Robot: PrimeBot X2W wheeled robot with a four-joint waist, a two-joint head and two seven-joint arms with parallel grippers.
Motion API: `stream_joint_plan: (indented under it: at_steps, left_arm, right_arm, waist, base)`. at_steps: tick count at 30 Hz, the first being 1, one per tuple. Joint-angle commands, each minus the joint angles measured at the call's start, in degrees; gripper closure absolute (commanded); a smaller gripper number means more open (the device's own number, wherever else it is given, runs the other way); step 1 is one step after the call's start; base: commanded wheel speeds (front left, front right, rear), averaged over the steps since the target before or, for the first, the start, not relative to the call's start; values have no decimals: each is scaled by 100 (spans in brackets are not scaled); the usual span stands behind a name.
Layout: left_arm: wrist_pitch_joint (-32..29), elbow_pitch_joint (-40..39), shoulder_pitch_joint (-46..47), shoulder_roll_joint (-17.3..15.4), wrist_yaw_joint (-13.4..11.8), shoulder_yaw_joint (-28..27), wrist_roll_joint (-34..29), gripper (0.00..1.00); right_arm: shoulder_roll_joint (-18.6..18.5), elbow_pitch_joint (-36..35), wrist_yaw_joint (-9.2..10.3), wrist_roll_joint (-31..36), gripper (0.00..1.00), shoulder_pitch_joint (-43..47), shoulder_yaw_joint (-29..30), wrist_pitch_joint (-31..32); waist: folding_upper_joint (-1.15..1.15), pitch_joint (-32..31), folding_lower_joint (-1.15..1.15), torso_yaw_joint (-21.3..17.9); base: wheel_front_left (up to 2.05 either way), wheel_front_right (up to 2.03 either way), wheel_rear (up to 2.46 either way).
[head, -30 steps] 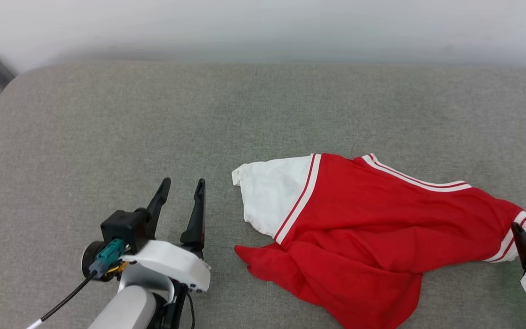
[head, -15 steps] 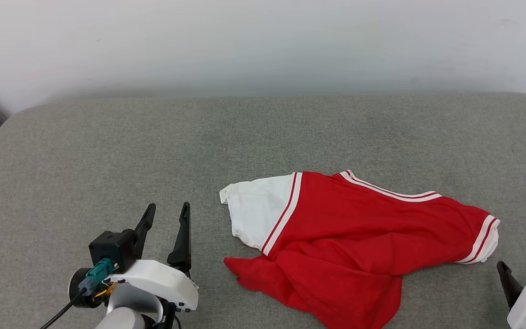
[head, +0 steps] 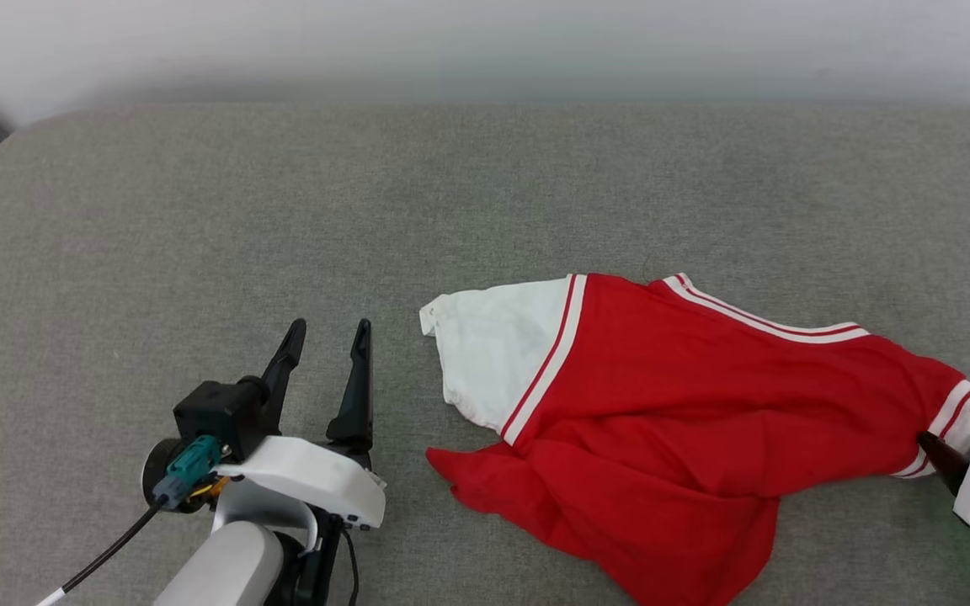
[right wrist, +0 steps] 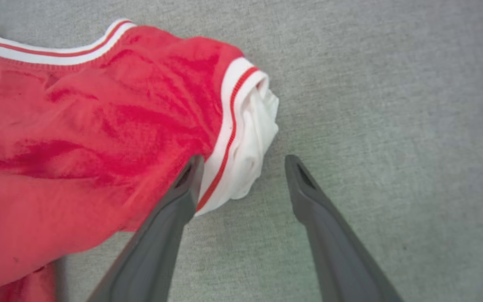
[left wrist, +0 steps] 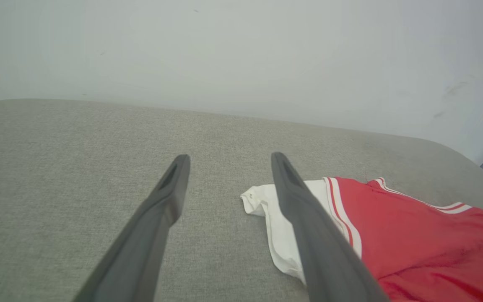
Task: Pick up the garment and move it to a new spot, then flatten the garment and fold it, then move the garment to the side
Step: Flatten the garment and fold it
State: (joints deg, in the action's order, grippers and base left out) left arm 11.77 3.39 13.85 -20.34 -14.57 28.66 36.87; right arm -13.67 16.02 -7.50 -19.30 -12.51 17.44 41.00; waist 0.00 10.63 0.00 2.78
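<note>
- Head view: the garment (head: 662, 404) is lying crumpled on the grey cushion (head: 199, 210), right of centre, with one white sleeve pointing toward the left gripper (head: 330, 328) and the other sleeve's striped trim reaching the right gripper (head: 940, 450).
- The left gripper is hovering beside the garment with its fingers spread, a strip of bare cushion lying between them and the nearest sleeve.
- The right gripper is sitting at the frame's right edge, mostly cut off; one dark finger is showing next to the sleeve trim, and its spread is not readable from here.
- The garment's lower red folds are running off the bottom edge.
- Left wrist view: both fingers are standing apart, nothing between them. The garment is lying to their right, and the right finger is covering part of the white sleeve. The red body is being cut off by the right and bottom edges.
- Right wrist view: the fingers are spread wide. The bunched white sleeve end is lying just beyond the gap, and the left fingertip is overlapping the red cloth beside the striped trim; whether it is touching is unclear. The garment is running off the left edge.
</note>
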Motion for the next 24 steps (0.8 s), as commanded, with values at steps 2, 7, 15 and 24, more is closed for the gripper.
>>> stream_joint_plan:
  at_steps: [2, 7, 15, 24]
  left_arm:
    - [50, 49, 152, 28, 50, 1, -42, 0]
    - [127, 214, 283, 97, 136, -9, -35, 0]
    - [164, 345, 171, 153, 126, 22, -5, 0]
    - [152, 429, 144, 226, 196, 168, 42, 0]
  right_arm:
    - [-23, 213, 2, -54, 0, -189, 9, 84]
    - [165, 846, 2, -124, 100, -236, 13, 378]
    - [6, 92, 3, -92, 100, -556, -169, 72]
    - [432, -1050, 2, -197, 100, 78, -2088, 175]
  waist:
    - [0, 193, 0, 135]
    - [0, 258, 0, 232]
    - [0, -8, 0, 153]
    - [0, -125, 0, 256]
  base:
    - [0, 0, 0]
    - [0, 0, 0]
    - [0, 0, 0]
    - [0, 0, 0]
